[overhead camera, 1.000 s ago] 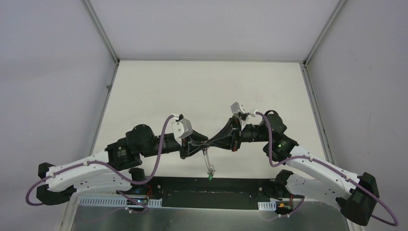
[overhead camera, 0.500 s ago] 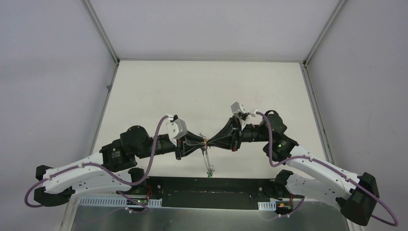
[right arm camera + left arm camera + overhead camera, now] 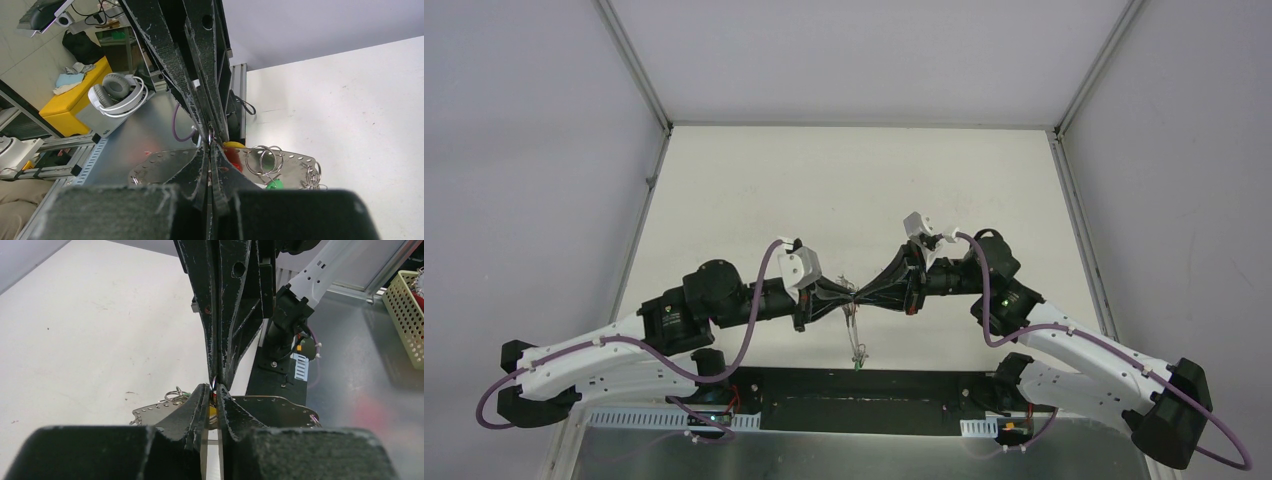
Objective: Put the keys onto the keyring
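Claws meet tip to tip above the near half of the table: the left claw reaches in from 9 o'clock, and the right claw from 3 o'clock. The right claw's jaws are pressed fully together. The left claw's jaws are closed down to a thin slit, with a bit of yellow showing in it. Between them, the claws hold up the keyring.

From the meeting point the keyring hangs in the air toward 6 o'clock in the top view, clear of the table. In the right wrist view it shows as a flat grey band with small holes, spreading to 9 and 3 o'clock behind the fingers. The keys bunch just beside the tips. A yellow head sits at 3 o'clock of them, a red one is directly under it, and a green one lies farther out at 4 o'clock. Thin split rings lie over the band between red and green. The fingers hide which piece of the bunch the right claw grips.
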